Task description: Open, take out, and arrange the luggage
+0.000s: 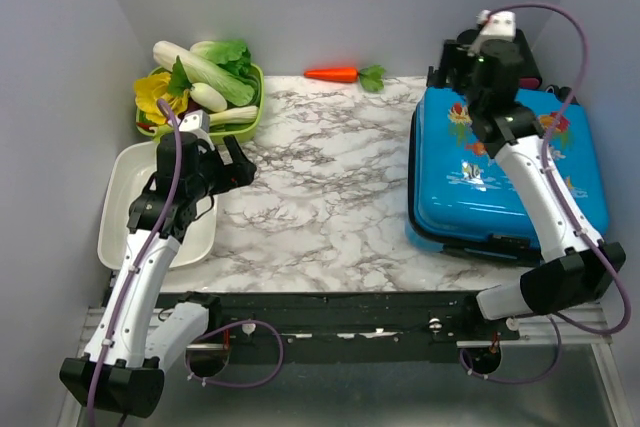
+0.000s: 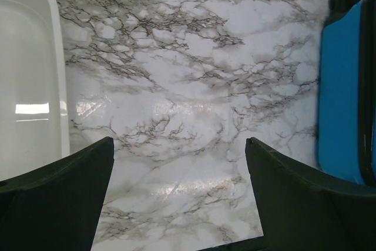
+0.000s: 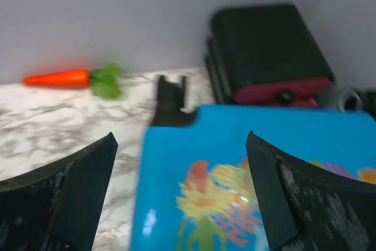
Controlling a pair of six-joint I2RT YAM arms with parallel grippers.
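The luggage (image 1: 500,172) is a bright-blue hard-shell suitcase with flower prints, lying flat and closed at the right of the marble table. My right gripper (image 1: 455,67) hovers open over its far left corner; in the right wrist view the jaws stand wide apart above the blue lid (image 3: 235,174) and its black wheel block (image 3: 171,101). My left gripper (image 1: 235,162) is open and empty over the marble beside the white tray; in the left wrist view the suitcase's edge (image 2: 341,98) shows at the right.
A white tray (image 1: 125,207) lies at the left. A green basket (image 1: 255,112) of vegetables stands at the back left. A toy carrot (image 1: 335,74) lies by the back wall. A black box with pink drawers (image 3: 270,51) stands behind the suitcase.
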